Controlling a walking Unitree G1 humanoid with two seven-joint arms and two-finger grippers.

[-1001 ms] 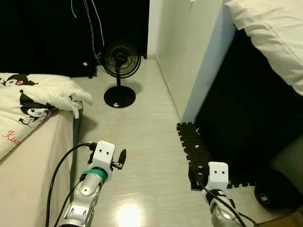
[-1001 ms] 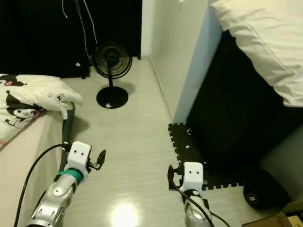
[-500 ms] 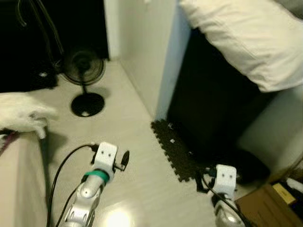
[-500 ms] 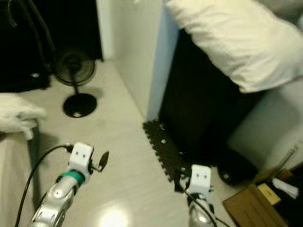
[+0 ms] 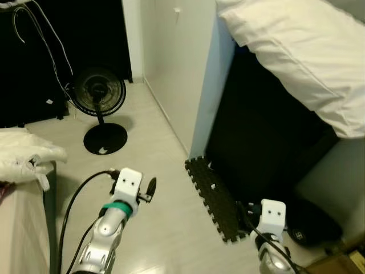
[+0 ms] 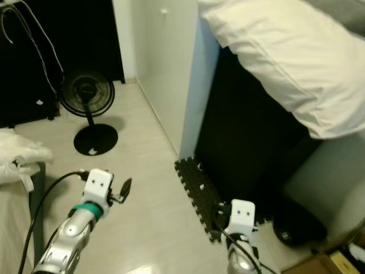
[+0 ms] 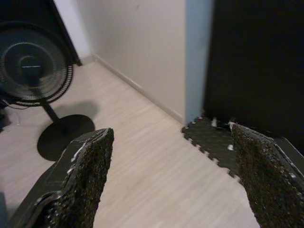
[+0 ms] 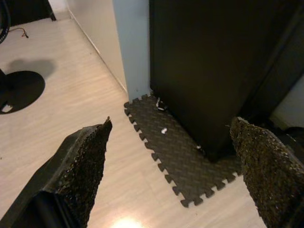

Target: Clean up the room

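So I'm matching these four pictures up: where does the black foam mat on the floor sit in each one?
Left eye: black foam mat, lower centre-right by the dark cabinet.
Right eye: lower centre.
Left wrist: right of centre, between the open fingers.
Right wrist: centre.
Shared landmark: the standing fan, its base also in the right wrist view.

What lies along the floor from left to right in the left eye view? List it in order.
White crumpled bedding → black pedestal fan → left gripper → black interlocking foam mat → round black object on the floor.
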